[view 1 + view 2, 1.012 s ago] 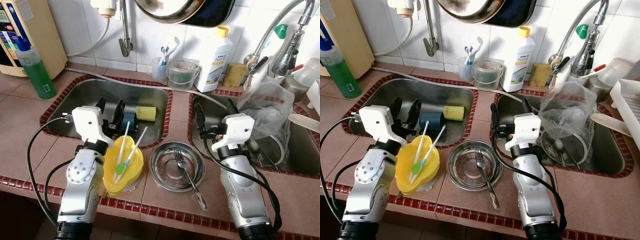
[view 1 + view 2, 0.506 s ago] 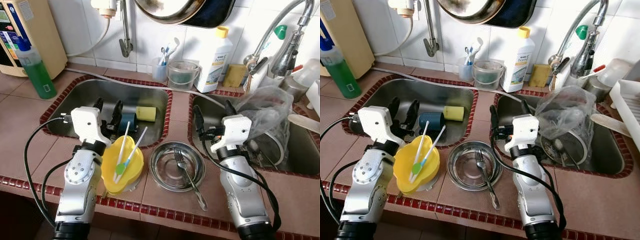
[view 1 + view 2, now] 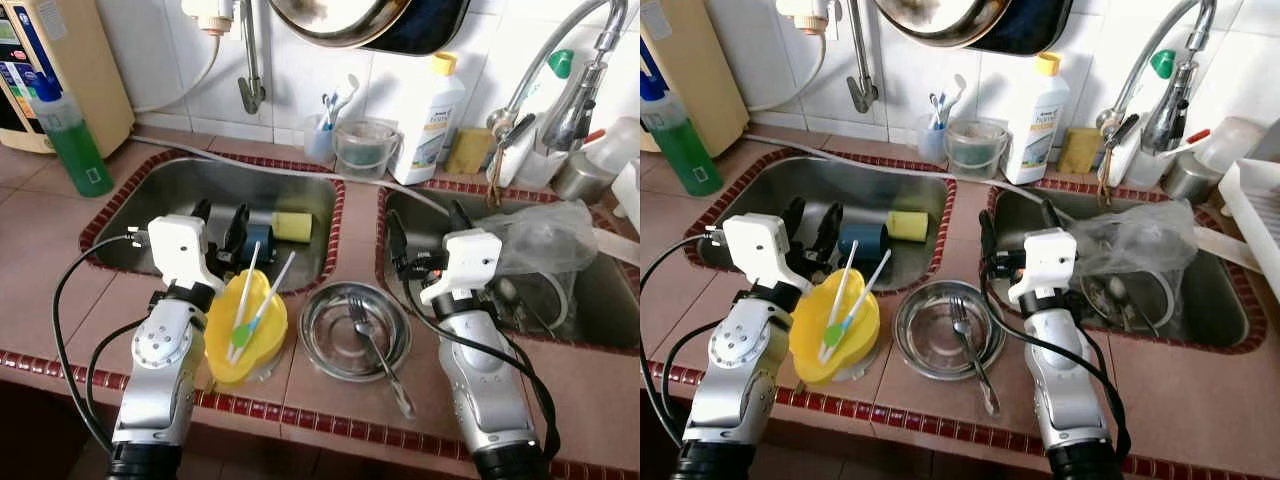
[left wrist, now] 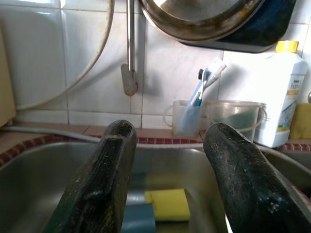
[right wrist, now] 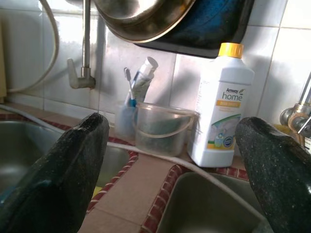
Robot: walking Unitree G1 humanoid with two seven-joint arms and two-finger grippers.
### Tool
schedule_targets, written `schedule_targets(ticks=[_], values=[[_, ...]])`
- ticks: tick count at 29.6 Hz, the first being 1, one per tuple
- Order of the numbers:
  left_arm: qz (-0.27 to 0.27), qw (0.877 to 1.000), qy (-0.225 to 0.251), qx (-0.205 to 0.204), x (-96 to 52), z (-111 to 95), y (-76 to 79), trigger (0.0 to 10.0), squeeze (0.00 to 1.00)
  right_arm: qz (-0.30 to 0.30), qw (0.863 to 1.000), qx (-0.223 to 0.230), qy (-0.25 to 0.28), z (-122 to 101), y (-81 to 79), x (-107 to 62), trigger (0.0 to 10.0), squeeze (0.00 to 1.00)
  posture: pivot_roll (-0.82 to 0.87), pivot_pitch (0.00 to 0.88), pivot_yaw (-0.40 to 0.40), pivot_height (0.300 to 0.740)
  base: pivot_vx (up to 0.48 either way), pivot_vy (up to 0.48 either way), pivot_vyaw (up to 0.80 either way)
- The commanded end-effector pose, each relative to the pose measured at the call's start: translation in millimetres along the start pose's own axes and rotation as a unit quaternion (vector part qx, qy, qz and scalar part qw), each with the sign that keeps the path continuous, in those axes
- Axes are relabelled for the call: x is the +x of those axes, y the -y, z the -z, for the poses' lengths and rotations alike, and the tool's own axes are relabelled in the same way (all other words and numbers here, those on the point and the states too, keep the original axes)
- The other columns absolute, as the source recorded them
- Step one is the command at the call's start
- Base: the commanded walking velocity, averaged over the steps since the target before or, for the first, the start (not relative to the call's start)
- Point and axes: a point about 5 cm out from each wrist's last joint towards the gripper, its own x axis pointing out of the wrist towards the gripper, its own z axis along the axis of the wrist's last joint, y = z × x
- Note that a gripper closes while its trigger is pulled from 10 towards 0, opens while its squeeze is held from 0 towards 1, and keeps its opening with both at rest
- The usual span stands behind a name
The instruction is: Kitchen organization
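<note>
on counter: 1 yellow bowl, 2 toothbrushes, 1 fork.

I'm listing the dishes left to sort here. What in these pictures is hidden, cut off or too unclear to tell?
- Right sink: its contents sit under a crumpled clear plastic bag in the left eye view; items beneath are unclear.
- Blue cup in the left sink: partly behind the left end effector.
- Hanging pan: cut off by the top edge.
- White bottle: small label print unreadable.
</note>
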Motion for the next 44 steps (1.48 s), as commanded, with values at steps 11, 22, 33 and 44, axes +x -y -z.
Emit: schedule_targets(ticks=[11,22,33,44], values=[[0.003,1.0,-0.007,0.006,1.2,1,-0.1,10.0,0.0,0.002,1.0,0.0,0.0,1,1.0,1.6,10.0,0.0,0.0,0.0,-0.014,0.74,-0.044,0.0,0.0],[0.036,0.999,-0.025,0.001,4.9,3,6.9,10.0,0.0,-0.002,1.0,-0.002,-0.001,2,0.2,4.0,10.0,0.0,0.0,0.0,-0.02,0.74,0.0,0.0,0.0],[0.095,0.994,-0.043,0.022,-3.8,4,34.1,10.0,0.0,0.007,1.0,-0.004,-0.019,7,2.8,-6.1,10.0,0.0,-0.01,0.022,-0.012,0.74,0.0,0.0,0.0],[0.151,0.986,-0.062,0.043,-14.2,8,56.8,10.0,0.0,0.013,0.999,-0.004,-0.048,13,6.3,-30.8,10.0,0.0,-0.04,0.046,0.003,0.74,0.0,0.0,0.0]])
